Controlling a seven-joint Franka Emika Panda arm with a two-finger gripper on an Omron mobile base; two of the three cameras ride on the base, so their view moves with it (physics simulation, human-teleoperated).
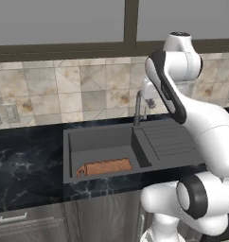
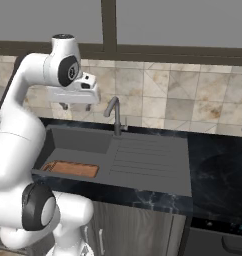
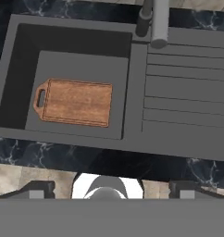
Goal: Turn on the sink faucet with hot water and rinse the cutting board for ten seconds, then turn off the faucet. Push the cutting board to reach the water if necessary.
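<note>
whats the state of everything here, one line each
sink faucet: off, no stream from the spout, which points forward, toward the basin's edge by the ribbed side
cutting board: lying flat and dry on the basin floor, near the front wall, handle toward the outer end
sink: basin holds just the board, no water
gripper: raised above the sink, holding nothing, jaws apart

Raised high above the sink (image 2: pixel 143 165), gripper (image 2: pixel 75 106) pointing straight down, fingers spread apart, holding nothing.

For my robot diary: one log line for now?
faucet: no water | cutting board: flat in sink | gripper: raised above basin, holding nothing
</note>
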